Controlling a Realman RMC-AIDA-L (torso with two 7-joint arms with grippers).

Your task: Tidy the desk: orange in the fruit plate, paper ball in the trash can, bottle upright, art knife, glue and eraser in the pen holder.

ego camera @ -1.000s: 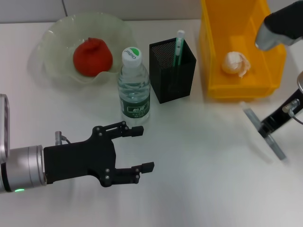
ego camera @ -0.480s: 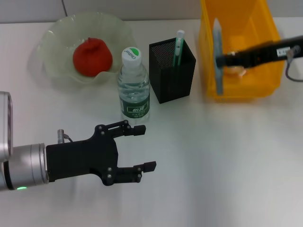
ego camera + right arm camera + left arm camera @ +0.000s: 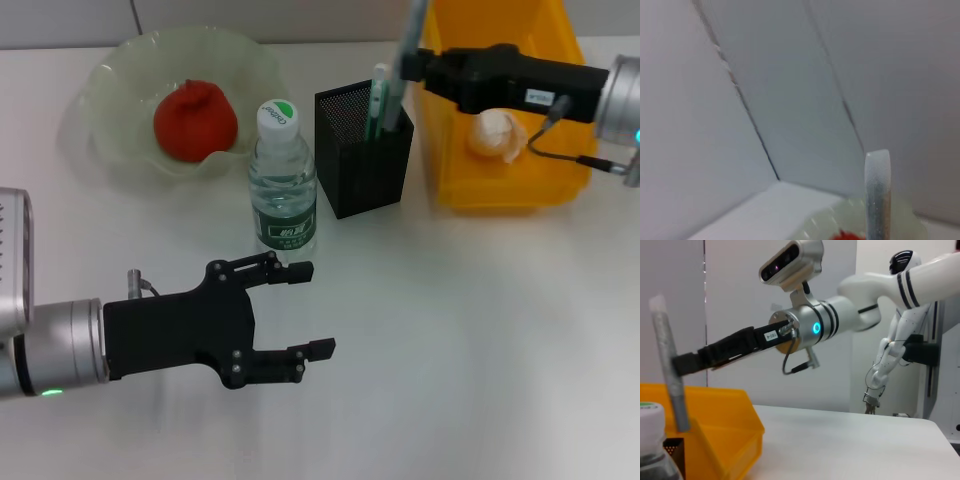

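Right gripper (image 3: 412,68) pinches a grey stick (art knife, probably) (image 3: 400,75) upright above the pen holder (image 3: 364,150). Centre it over the opening, lower, then release. Left gripper (image 3: 305,310) spread, idle above the desk (image 3: 470,340).

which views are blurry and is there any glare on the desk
Head view: sharp, soft shadow under the left gripper, no hard glare on the desk. Left wrist view: the bottle at the edge is blurred. Right wrist view: soft throughout, the grey stick hazy.
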